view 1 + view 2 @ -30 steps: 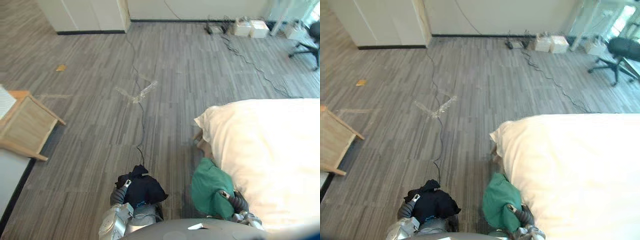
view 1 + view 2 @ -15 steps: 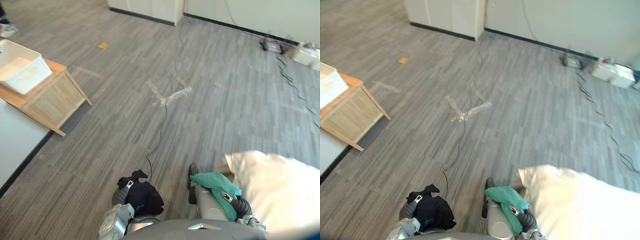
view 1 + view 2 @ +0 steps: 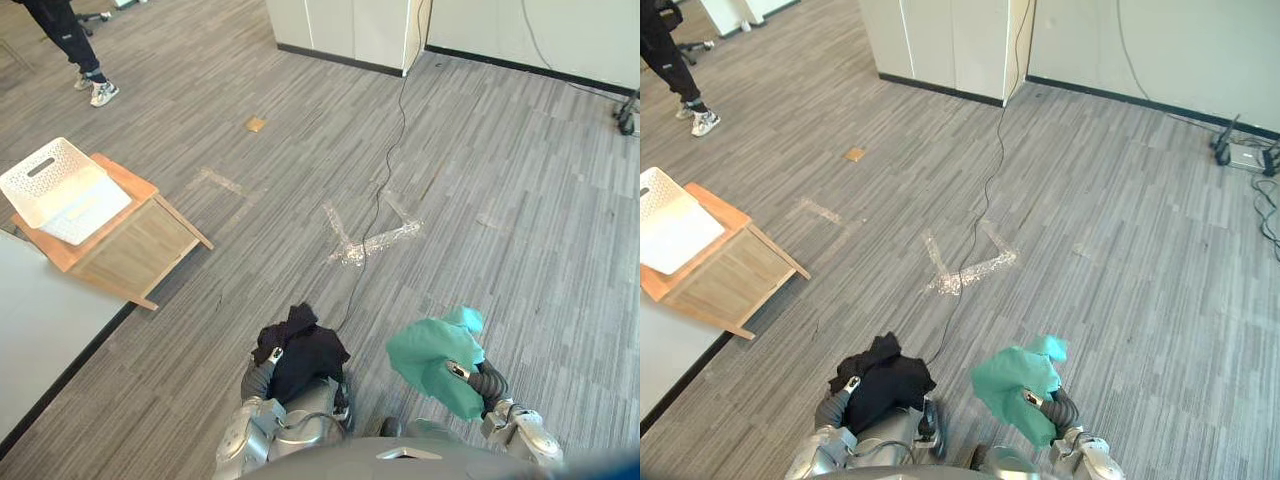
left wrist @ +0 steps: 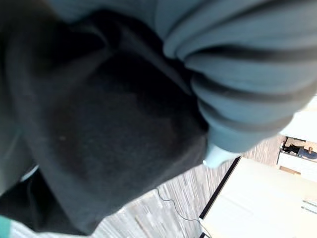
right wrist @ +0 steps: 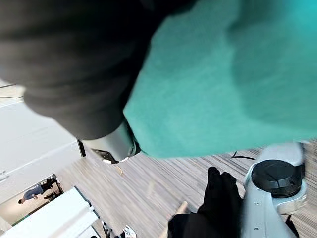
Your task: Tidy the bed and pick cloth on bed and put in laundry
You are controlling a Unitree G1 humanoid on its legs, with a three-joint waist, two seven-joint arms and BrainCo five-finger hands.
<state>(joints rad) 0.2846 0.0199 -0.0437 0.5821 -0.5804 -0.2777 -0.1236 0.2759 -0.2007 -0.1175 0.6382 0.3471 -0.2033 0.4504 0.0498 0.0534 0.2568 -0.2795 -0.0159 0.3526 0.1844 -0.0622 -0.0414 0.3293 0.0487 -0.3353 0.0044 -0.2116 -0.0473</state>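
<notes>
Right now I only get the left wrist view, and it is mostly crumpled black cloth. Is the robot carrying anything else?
Observer: Yes. A bunched teal-green cloth drapes over the right robot hand, held up beside the crumpled black cloth.
Operator: Is there somewhere to drop them?
Observer: A white slotted plastic basket sits on a low wooden table, ahead on the robot's left across the grey floor.
</notes>
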